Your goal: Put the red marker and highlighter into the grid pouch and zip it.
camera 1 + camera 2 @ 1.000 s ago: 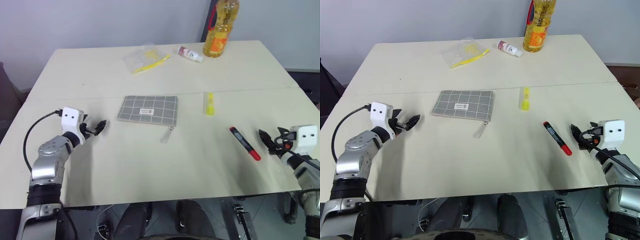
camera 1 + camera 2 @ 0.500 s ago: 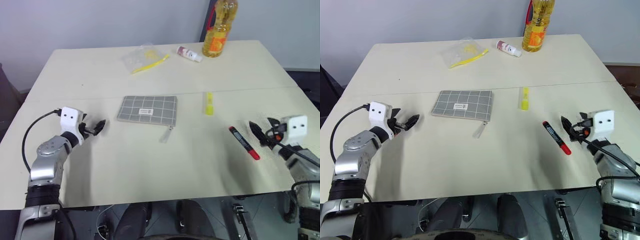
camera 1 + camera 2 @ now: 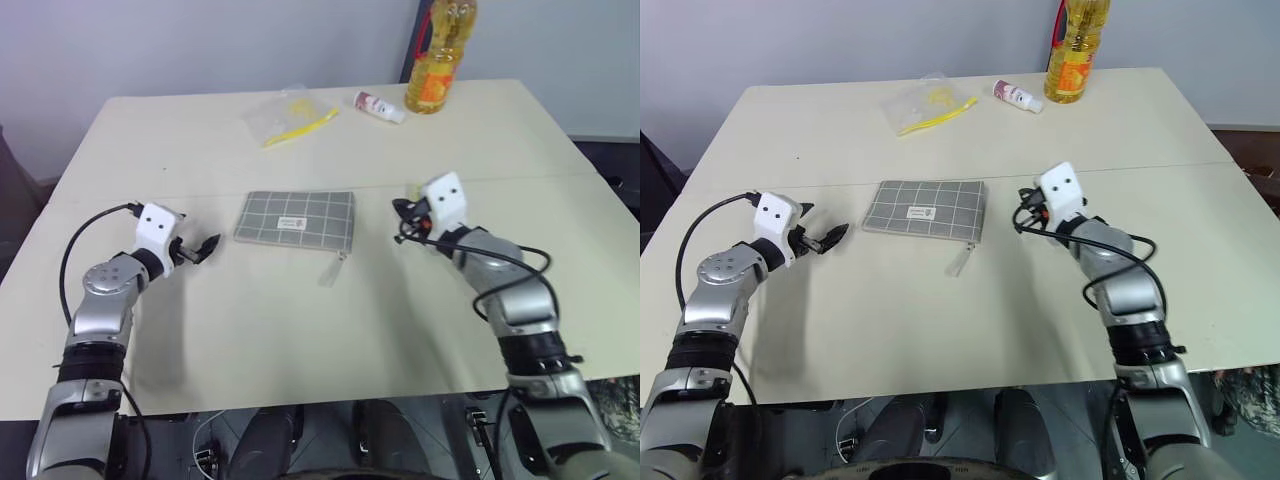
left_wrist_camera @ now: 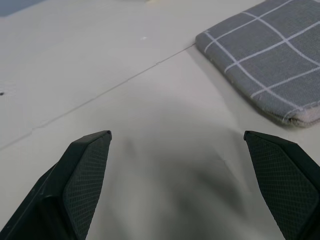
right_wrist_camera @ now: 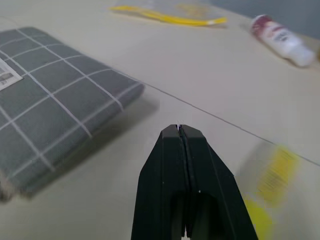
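Your grid pouch [image 3: 296,218] lies flat and zipped on the surface [image 3: 300,330], its zip pull [image 3: 333,270] trailing off the near corner, between your two end effectors: the left end effector [image 3: 207,247] sits just beside the pouch's left edge with its fingers spread wide and nothing between them, and the right end effector [image 3: 1022,215] hangs near the pouch's right edge with its fingers pressed together on nothing. The highlighter [image 5: 267,187] lies close beside the right end effector's tips, on the side away from the pouch; in the head views your right wrist covers most of it. You cannot place the red marker from these pictures. By the look of it you are at the first step, going for the pouch with nothing yet in it and the zip not yet opened. The next move calls for parting the right fingers, bringing them to the pouch's right edge and closing on it, while the left stays ready to pin or open the pouch. The right wrist view gives you what the head views hide: the shut tips and the highlighter blurred beside them. The head views show the oil bottle [image 3: 436,62], white tube [image 3: 379,106] and clear bag [image 3: 285,117] well beyond both end effectors.
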